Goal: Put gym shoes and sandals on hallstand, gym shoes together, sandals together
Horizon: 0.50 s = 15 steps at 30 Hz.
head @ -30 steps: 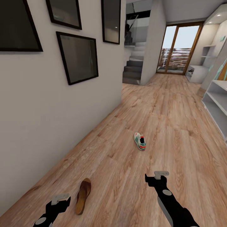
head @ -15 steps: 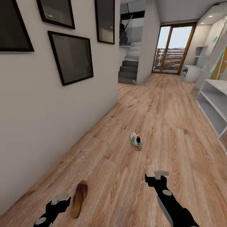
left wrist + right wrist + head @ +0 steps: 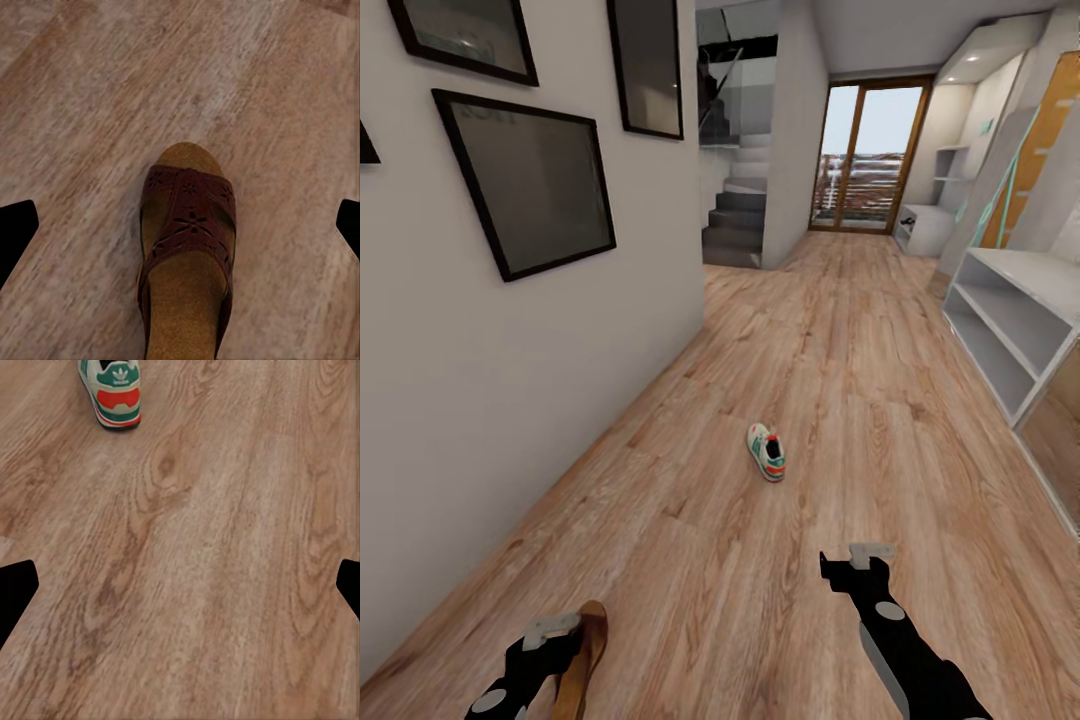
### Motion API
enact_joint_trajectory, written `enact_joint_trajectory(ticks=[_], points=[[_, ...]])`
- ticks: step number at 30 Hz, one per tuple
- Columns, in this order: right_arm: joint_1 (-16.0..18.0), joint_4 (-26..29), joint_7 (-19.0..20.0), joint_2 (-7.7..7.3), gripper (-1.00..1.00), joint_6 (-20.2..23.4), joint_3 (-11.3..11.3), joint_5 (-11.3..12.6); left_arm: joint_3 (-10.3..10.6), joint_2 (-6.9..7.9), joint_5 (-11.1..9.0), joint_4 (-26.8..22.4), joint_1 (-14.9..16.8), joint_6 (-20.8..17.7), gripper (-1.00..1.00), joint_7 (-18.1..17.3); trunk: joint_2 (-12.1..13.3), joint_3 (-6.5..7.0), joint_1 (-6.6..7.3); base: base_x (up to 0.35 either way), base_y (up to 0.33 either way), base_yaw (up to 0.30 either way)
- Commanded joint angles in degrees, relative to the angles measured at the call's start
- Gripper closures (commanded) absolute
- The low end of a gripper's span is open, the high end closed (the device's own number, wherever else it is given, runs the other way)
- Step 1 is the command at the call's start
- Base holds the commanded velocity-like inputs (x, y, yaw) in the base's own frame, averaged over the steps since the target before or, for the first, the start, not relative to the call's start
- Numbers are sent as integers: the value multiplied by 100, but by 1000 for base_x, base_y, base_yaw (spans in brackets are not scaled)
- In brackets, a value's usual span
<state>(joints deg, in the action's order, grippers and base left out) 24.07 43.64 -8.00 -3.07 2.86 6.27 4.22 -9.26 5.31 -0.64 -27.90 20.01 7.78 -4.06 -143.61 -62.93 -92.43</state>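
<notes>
So far nothing is racked: both my tools, left and right, hang released and empty, a brown leather sandal lies under the left one, a white green-striped gym shoe lies ahead on the wood-plank floor, and the pale grey shoe rack looks bare.

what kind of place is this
Most likely a home corridor: wood-plank floor, framed pictures on the wall, a staircase and glazed door at the far end, a gym shoe left lying out.
</notes>
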Motion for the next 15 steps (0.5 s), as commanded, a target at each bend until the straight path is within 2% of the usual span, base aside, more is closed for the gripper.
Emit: enact_joint_trajectory(ticks=[1,7,11,15], points=[[2,10,-54,-9,-100,30,42,44,-32,-3,-7,4,3,13,-100,-43,-2,-5,1,31,-10,-25],[2,14,-60,-9,-100,32,35,48,-17,2,-8,15,1,17,-100,-54,-2,-5,1,9,-3,-7],[5,242,-61,-11,-100,80,26,56,-8,18,-5,49,-27,220,-100,-62,-7,-112,-10,1,0,20],[7,656,-61,-10,-100,429,24,59,-6,42,2,72,-38,397,-100,-72,-13,-230,-20,0,0,65]])
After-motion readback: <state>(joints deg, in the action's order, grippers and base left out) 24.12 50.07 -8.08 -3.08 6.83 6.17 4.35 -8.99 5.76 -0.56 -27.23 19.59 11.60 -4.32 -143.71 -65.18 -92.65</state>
